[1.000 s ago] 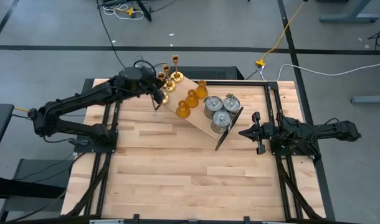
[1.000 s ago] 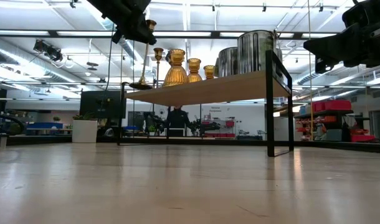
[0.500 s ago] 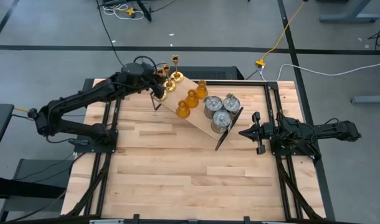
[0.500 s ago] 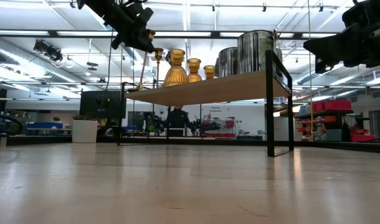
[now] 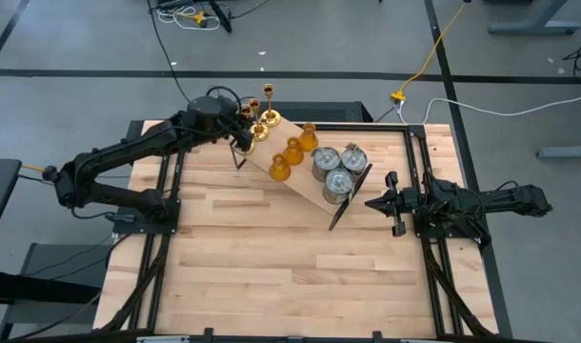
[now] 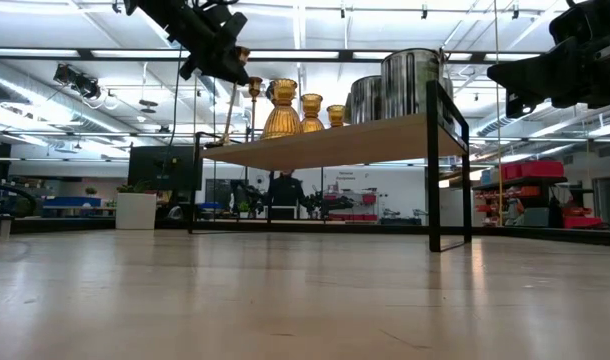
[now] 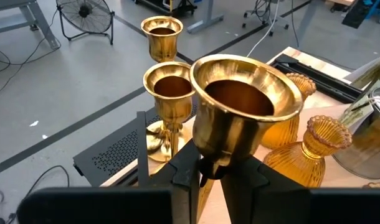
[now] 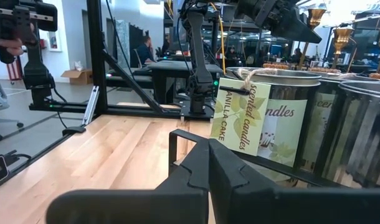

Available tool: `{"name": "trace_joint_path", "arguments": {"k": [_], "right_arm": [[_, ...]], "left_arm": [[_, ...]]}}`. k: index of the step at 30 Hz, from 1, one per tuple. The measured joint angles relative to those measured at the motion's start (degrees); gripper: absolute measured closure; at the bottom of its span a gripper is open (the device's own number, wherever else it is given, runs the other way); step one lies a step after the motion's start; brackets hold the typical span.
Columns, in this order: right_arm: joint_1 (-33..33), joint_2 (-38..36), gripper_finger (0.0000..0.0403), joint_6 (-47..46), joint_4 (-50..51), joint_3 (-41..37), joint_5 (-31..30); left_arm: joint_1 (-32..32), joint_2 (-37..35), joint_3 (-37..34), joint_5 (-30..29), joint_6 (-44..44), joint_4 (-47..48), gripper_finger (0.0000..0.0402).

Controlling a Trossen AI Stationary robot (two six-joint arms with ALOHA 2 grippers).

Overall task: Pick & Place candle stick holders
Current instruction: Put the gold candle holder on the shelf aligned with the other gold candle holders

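Note:
A raised wooden shelf (image 5: 305, 186) on a black frame carries the candle stick holders. Two brass sticks (image 7: 168, 93) stand at its far left end, amber glass ones (image 5: 293, 152) in the middle, and silver cylinders (image 5: 338, 171) at the right. My left gripper (image 7: 210, 177) reaches over the shelf's left end and is shut on a third brass stick (image 7: 246, 106). My right gripper (image 5: 370, 202) waits shut, level, just right of the shelf. My left gripper pinches the brass stick's thin stem (image 7: 209, 167) just under its cup, between the two fingers (image 7: 182, 180). The fingers come slanting down from the table's left side and lie across the stem. The stick leans, its base (image 6: 217, 143) at the shelf's left end; whether the base touches the shelf, I cannot tell.
A paper tag (image 8: 243, 121) hangs on the nearest silver cylinder. The shelf's black frame post (image 6: 431, 165) stands on the table. Bare wooden table top (image 5: 290, 257) lies on the near side of the shelf.
My left gripper has carried the brass stick a little toward the table's far edge and slightly down, staying shut on it. The stick leans more than before, and its base has sunk to the level of the shelf's left end.

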State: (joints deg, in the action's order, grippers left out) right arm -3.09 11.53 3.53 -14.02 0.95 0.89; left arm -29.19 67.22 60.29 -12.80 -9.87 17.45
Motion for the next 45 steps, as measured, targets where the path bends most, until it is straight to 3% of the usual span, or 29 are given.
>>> {"name": "trace_joint_path", "arguments": {"k": [28,45], "right_arm": [[0.0,0.0,0.0400,0.0,0.0,0.0,0.0],[0.0,0.0,0.0400,0.0,0.0,0.0,0.0]], "left_arm": [[0.1,0.0,-0.1,-0.5,1.7,0.1,0.0185],[2.7,-2.9,0.0,-1.6,2.0,2.4,0.0183]]}}
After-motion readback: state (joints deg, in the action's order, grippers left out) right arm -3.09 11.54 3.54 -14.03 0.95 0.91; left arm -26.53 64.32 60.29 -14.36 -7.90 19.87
